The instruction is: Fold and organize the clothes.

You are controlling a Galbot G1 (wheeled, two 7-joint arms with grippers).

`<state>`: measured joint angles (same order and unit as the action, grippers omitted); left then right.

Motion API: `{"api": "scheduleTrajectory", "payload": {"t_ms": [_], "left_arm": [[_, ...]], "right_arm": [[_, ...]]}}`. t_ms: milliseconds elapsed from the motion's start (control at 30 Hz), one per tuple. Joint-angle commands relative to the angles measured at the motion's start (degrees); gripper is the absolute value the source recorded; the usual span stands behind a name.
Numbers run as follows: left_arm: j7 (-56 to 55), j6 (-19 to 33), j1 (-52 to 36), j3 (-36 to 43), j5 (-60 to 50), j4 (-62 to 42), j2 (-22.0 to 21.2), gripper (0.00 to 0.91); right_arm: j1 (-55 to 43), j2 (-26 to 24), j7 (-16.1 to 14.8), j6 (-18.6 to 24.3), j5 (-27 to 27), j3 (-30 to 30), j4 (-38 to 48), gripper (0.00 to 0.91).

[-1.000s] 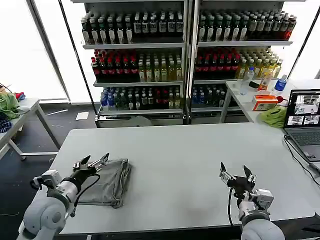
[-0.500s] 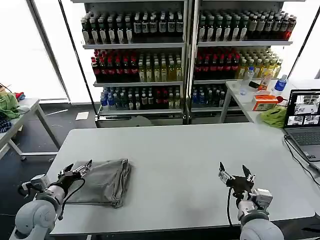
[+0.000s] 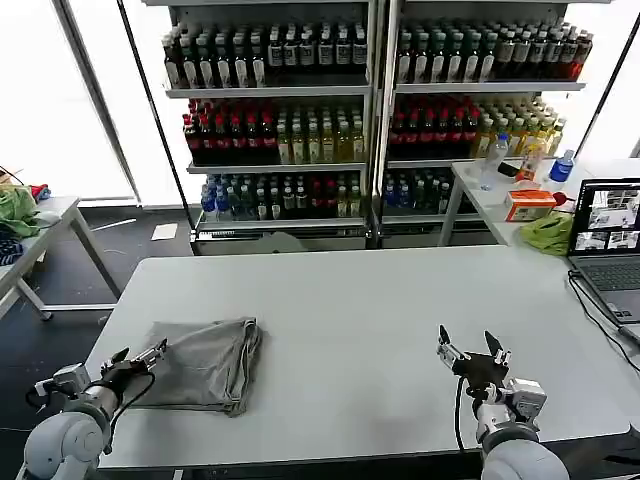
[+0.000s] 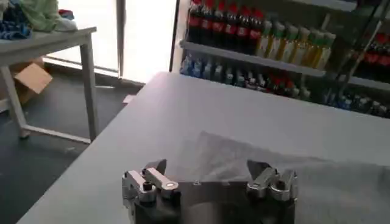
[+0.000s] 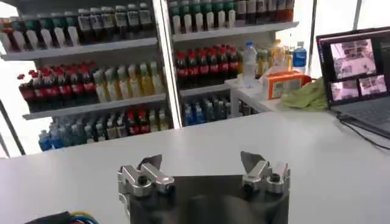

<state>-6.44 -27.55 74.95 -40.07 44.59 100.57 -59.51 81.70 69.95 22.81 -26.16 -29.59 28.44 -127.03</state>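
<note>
Grey cotton, folded into a rough rectangle, lies on the left part of the pale worktop: this is the T-shirt, its long edges fairly straight but its near corner a little ragged and a ridge of loose cloth running along its right side. At its left edge the left gripper is down at the worktop, fingers spread and holding nothing; the left wrist view shows the same open gripper with the cloth lying just ahead of it.

The fold looks done or close to it, so the main danger is undoing it. If the left gripper sweeps back in low, a fingertip could catch the near hem and drag the top layer open, or push the whole bundle towards the worktop's left edge, which is near. The loose ridge on the right could also slump if the shirt is lifted from one side only.

Well apart, near the front edge on the right, the right gripper waits with its fingers spread and empty, as the right wrist view confirms. Farther right a laptop and its cable sit on the worktop; a wide swing of that arm could snag the cable.
</note>
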Motion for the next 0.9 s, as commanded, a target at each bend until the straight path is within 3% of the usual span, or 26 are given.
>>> {"api": "scheduleTrajectory", "payload": {"t_ms": [33,267,300,333,433,467,600,900], "left_arm": [[0.3,0.3,0.1,-0.1,-1.0,-2.7,0.0,0.907],[1.0,-0.1,0.8,0.4,-1.0,-2.2,-0.2,0.877],[1.1,-0.1,0.9,0.4,-1.1,-2.1,-0.3,0.736],[1.5,-0.1,1.0,0.5,-1.2,-2.1,-0.4,0.675],[2.2,0.1,1.4,0.8,-1.7,-2.0,-0.7,0.101],[2.4,0.0,1.5,0.8,-1.7,-2.0,-0.7,0.040],[3.1,0.0,1.7,1.0,-2.1,-1.6,-0.7,0.000],[3.3,0.2,1.6,1.1,-2.4,-0.7,-0.8,0.000]], "right_arm": [[0.2,-0.1,0.0,0.1,0.0,0.2,-0.2,0.907],[0.2,0.0,0.0,0.1,0.0,0.2,-0.1,0.907],[0.1,0.0,0.0,0.1,0.0,0.1,-0.1,0.907],[0.1,0.0,0.0,0.1,0.0,0.1,-0.1,0.907],[0.0,0.1,0.0,0.1,0.0,0.0,0.0,0.907],[-0.1,0.1,0.0,0.1,0.0,0.0,0.0,0.907],[-0.1,0.0,0.0,0.1,0.0,0.0,0.1,0.907],[-0.1,0.2,0.0,0.2,0.1,-0.2,0.4,0.907]]}}
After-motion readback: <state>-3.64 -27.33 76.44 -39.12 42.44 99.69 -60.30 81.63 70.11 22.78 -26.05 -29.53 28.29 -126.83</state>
